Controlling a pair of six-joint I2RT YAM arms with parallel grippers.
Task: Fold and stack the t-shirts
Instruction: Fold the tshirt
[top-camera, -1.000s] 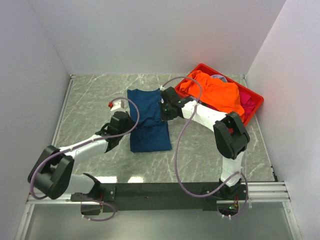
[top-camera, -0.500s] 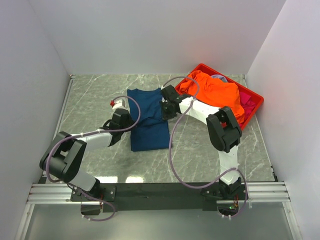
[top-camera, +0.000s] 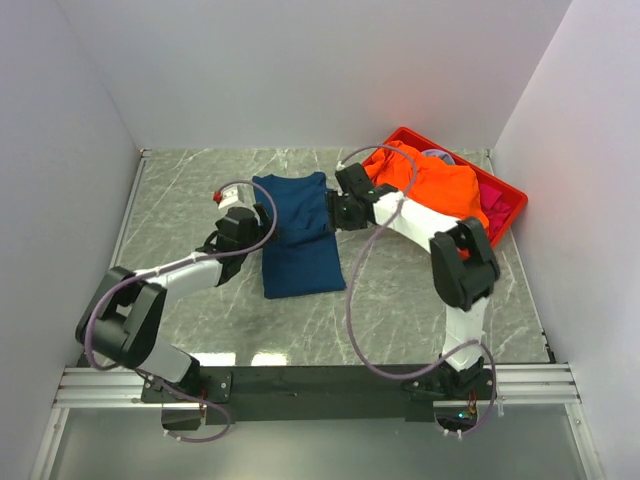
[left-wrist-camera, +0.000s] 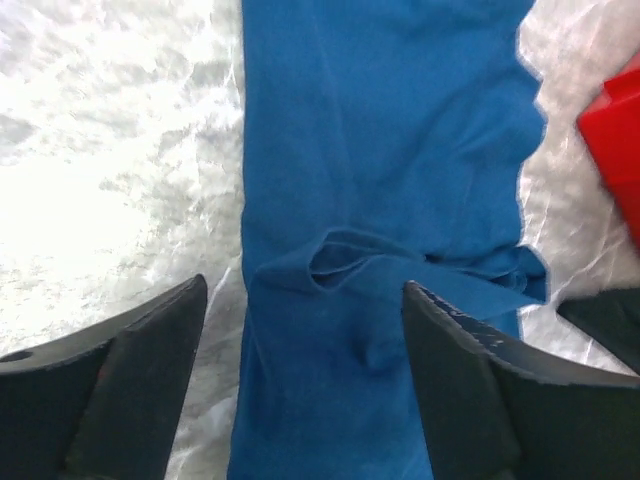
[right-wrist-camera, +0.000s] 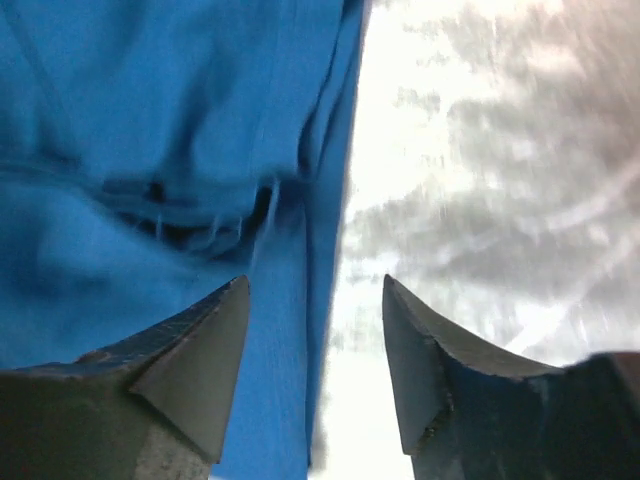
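Center of the marble table (top-camera: 180, 180): 1 navy-blue t-shirt (top-camera: 297, 235) lies flat, folded into a long strip running from the far side toward the arms, with both arms at its middle, 1 on each long edge. Left gripper (left-wrist-camera: 305, 288) is wide open over the strip's left edge, with nothing pinched; its 2 fingers (left-wrist-camera: 130, 370) are apart, with blue cloth and a bit of bare table between them. Left wrist view shows a bunched crease (left-wrist-camera: 400, 270) across the shirt just ahead of the tips. Right gripper (right-wrist-camera: 315, 285) also stands open and empty, straddling the shirt's right edge: cloth under the left finger (right-wrist-camera: 170, 380), bare marble under the other. Right wrist view shows stacked layers of cloth along that edge. Cannot tell whether either gripper's tips touch the cloth. Far right of the table, a red plastic crate (top-camera: 507, 218) sits tilted to the table edges, with the bright orange t-shirt (top-camera: 430, 185) heaped over it and spilling across its near-left rim, close to the right wrist. A magenta-pink t-shirt (top-camera: 490, 197) shows in the crate under and beside the orange one. Navy shirt and crate do not touch.
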